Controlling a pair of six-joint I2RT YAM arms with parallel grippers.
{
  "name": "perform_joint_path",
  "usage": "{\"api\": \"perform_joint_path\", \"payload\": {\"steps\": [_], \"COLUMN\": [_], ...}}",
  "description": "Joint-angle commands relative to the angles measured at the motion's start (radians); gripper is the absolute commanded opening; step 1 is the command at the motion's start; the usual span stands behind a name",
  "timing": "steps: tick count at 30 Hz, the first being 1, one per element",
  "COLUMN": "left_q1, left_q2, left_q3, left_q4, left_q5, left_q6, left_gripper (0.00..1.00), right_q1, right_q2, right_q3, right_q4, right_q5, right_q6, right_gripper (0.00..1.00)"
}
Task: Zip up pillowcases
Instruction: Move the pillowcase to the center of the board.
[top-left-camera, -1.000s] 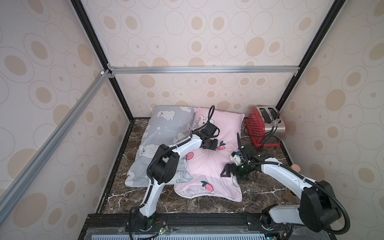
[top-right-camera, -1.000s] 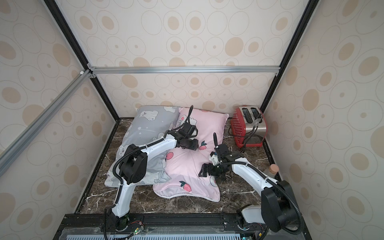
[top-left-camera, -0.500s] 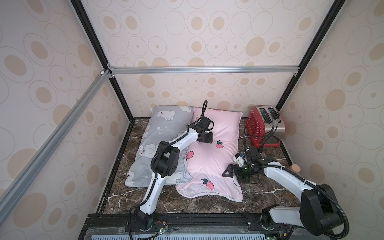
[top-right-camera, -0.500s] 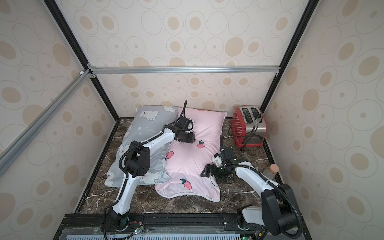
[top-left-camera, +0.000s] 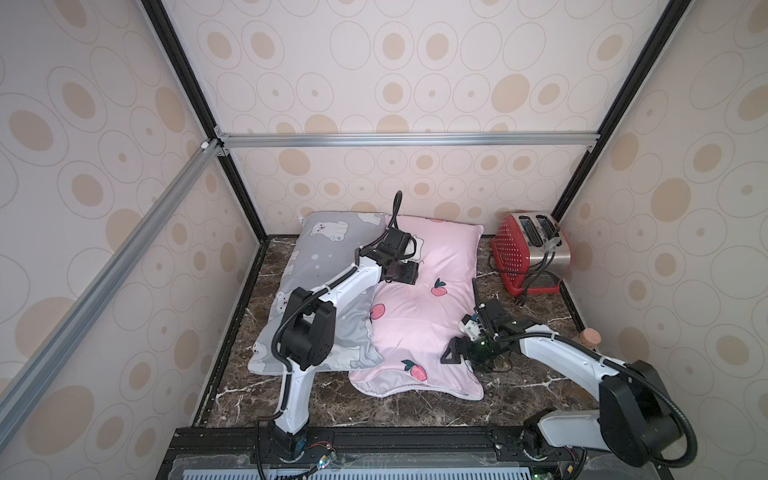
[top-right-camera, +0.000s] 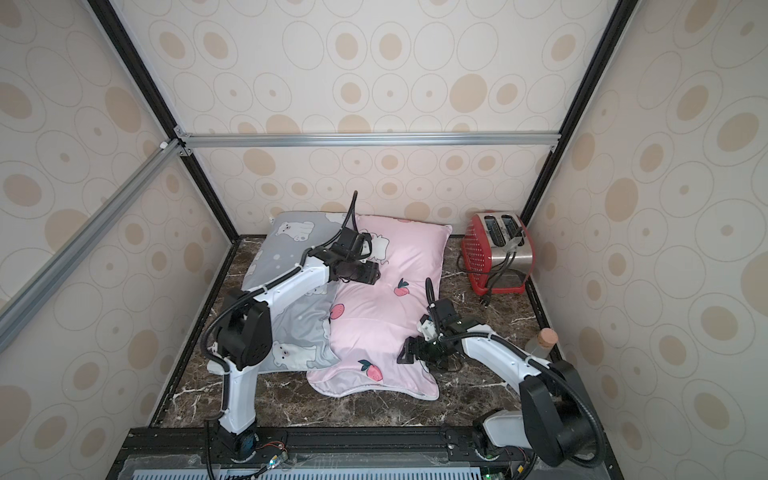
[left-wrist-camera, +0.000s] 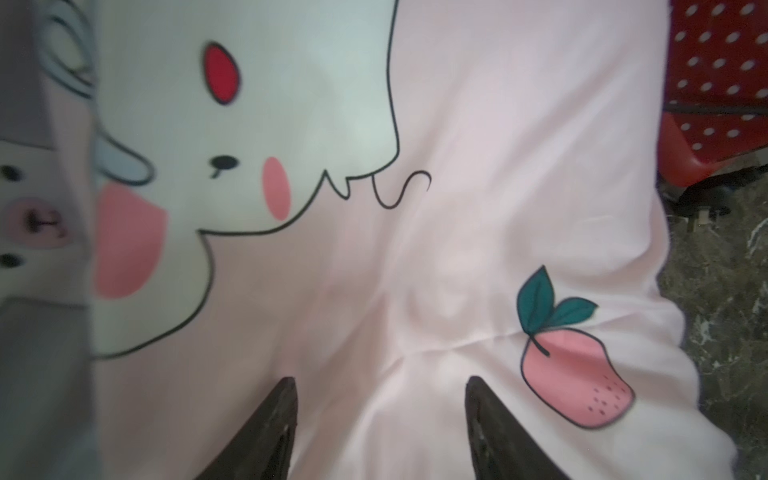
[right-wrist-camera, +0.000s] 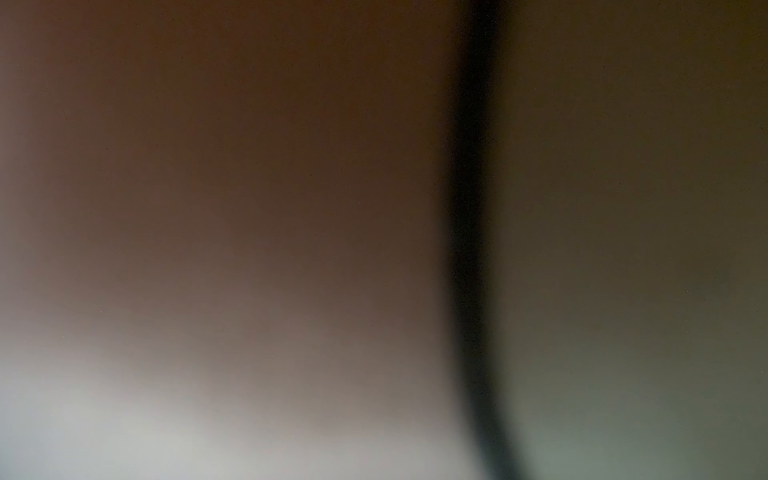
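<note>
Left fingers (left-wrist-camera: 282, 424) stand apart, holding nothing, over the pink pillowcase (top-left-camera: 419, 316) mid-frame. Right fingers (top-left-camera: 451, 355) sit at its right edge; I cannot tell their opening.

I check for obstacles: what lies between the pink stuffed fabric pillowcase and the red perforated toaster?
In both top views: a strip of dark marble tabletop and a loop of black cord beside the toaster.

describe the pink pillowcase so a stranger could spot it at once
On the dark marble tabletop, two stuffed pillowcases lie beside a red toaster. The pink pillowcase is the one nearer the toaster. Unlike the grey pillowcase with polar bears, it shows peaches and a white cartoon mouse.
</note>
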Motion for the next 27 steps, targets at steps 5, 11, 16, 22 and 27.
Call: {"api": "perform_joint_path", "payload": {"steps": [5,11,16,22,27], "left_q1": [-0.102,-0.093,-0.031,-0.007,0.006], "left_q2": [-0.116,0.082,0.159,0.178,0.201], "left_q3": [-0.228,-0.228,-0.182,-0.153,-0.126], "left_q4": [0.034,0.116,0.122,0.1,0.11], "left_q5": [0.052,0.067,0.045,0.04,0.018], "left_q6": [-0.074,-0.113,-0.106,-0.079,-0.092], "left_gripper": [0.6,0.56,0.53,0.53,0.52], "right_q1": [-0.006,-0.008,-0.107,-0.159,-0.152], "right_q2": [0.116,0.044,-0.041,-0.027,-0.163], "right_q3": [0.161,0.131,0.002,-0.053,-0.109], "right_q4": [0.191,-0.04,-0.108,0.036,0.017], "right_q5": [-0.044,-0.037,0.006,-0.17,-0.277], "right_q6": [0.022,-0.081,-0.114,-0.071,0.004], "right_gripper": [0.87,0.98,1.0,1.0,0.99]}}
